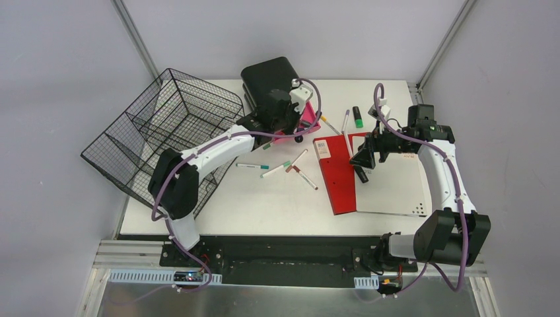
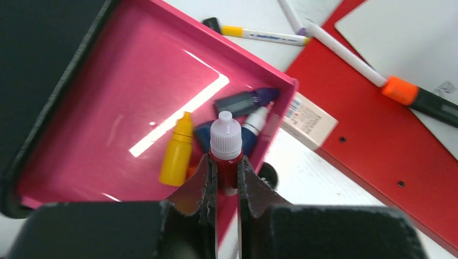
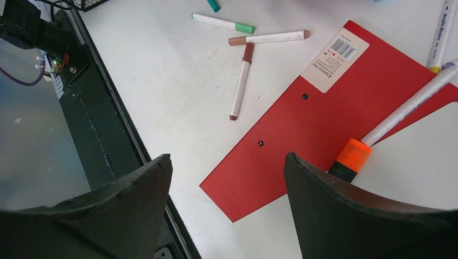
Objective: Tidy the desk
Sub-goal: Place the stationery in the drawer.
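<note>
The white desk carries scattered pens and a red-and-white notebook. My left gripper is shut on a small red bottle with a white cap, held over the near rim of a pink tray. In the tray lie a yellow bottle, a blue bottle and a dark purple one. My right gripper is open and empty, above the notebook's red cover. A white marker with an orange band lies on the notebook by its right finger.
A black wire basket stands tilted at the left. A black box sits behind the pink tray. Green and brown markers lie mid-desk, and a green highlighter and more pens lie at the back. The desk's front edge is close.
</note>
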`<action>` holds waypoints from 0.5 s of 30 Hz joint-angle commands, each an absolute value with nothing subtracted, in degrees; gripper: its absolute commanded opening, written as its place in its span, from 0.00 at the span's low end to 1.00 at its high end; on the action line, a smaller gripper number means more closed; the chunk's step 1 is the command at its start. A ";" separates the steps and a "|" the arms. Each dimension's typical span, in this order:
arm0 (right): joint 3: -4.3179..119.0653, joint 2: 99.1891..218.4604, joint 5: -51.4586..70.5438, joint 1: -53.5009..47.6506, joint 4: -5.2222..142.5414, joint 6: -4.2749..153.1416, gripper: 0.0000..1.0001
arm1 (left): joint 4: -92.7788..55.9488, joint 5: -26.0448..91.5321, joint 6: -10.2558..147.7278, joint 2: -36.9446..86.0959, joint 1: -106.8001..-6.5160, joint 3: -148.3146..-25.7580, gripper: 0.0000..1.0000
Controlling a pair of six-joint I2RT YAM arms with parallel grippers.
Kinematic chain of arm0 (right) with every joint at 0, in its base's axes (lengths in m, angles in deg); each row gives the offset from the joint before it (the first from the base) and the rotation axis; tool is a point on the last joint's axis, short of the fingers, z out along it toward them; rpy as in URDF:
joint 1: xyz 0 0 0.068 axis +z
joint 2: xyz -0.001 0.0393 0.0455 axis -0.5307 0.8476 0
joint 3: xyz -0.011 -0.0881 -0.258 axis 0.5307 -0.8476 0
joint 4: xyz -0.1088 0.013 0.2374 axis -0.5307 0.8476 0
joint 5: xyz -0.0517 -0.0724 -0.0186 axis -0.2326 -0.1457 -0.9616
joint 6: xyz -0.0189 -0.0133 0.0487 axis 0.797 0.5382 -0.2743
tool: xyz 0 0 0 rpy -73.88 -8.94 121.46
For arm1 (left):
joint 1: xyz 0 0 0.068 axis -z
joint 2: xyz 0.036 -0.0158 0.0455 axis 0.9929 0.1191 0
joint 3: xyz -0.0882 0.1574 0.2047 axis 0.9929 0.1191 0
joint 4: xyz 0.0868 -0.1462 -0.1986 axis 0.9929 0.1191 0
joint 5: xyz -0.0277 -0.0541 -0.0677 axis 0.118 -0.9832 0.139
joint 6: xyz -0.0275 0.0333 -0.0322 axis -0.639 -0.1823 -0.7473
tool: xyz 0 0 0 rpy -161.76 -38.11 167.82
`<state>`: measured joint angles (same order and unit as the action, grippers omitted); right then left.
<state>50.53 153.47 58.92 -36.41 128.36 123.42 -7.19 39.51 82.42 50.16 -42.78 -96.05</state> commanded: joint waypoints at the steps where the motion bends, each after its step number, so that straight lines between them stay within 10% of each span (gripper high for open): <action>1: 52.39 152.46 60.07 -35.83 128.18 125.11 0.78 | -5.71 48.76 86.78 51.83 -43.41 -101.06 0.00; 4: 52.36 152.38 60.03 -35.78 128.15 125.13 0.79 | -3.45 53.68 88.82 53.89 -43.42 -104.02 0.05; 9: 52.35 152.36 59.84 -35.74 128.17 125.11 0.78 | 0.73 59.43 90.98 56.54 -43.52 -108.69 0.53; 15: 52.35 152.62 59.76 -35.74 128.16 125.12 0.78 | 1.45 56.84 89.60 54.35 -43.52 -108.78 0.63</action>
<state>50.53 153.47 58.89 -36.11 128.38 123.42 0.86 56.49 89.51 56.94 -43.15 -106.66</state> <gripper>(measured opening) 0.784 0.622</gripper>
